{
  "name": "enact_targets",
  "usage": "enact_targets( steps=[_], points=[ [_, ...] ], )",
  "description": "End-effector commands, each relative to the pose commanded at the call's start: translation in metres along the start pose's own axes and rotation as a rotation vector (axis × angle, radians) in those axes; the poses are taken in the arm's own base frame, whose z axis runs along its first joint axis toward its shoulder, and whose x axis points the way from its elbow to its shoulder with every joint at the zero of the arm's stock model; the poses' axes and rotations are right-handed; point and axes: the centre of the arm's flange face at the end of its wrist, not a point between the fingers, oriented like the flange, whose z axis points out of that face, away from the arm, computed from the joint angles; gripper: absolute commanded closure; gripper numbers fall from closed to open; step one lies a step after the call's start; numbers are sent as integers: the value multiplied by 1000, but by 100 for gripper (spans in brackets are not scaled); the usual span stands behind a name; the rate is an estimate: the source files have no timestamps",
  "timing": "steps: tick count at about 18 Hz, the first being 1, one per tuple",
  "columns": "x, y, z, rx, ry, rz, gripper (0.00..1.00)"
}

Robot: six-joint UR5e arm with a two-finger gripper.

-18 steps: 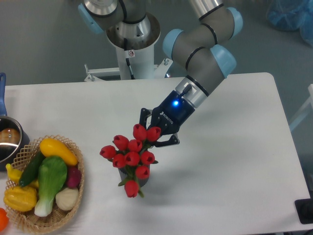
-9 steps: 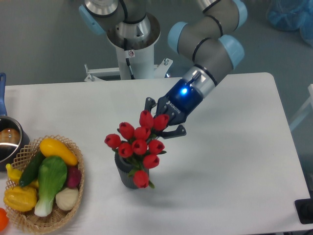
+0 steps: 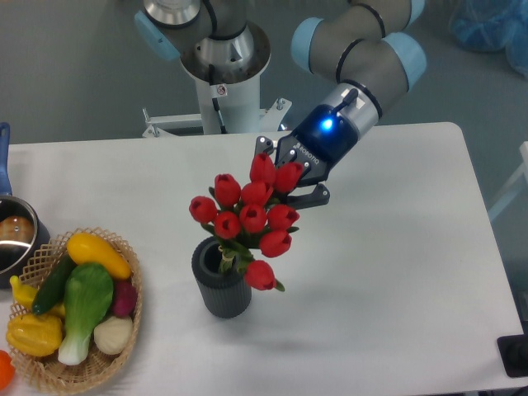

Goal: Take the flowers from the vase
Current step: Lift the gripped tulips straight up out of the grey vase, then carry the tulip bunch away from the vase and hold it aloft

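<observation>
White tabletop point(image 3: 388, 272), matte, standing on a grey floor; the arm's pedestal sits behind its far edge. Pincer point(image 3: 285, 177) is clenched on the flowers point(image 3: 247, 219), holding the bunch raised with its stem ends at the mouth of the vase point(image 3: 221, 279). The vase stands upright near the tabletop's middle. A wicker basket point(image 3: 124, 318) of produce sits at the left near corner, a steel pot point(image 3: 15, 235) at the left edge. Bare surface lies right of the vase, out to the right edge.
</observation>
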Motion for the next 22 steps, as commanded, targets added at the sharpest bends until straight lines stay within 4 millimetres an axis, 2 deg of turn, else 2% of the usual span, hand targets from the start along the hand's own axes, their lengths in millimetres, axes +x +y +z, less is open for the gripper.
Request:
enact_targets(
  steps=[9, 13, 15, 20, 22],
  points=[
    [0, -35, -35, 110, -17, -19, 100],
    [-3, -45, -47, 140, -24, -4, 100],
    [-7, -48, -51, 137, -34, 11, 100],
    [-23, -60, -89, 105, -122, 95, 100],
    [-31, -63, -96, 57, -157, 148, 100]
  ],
)
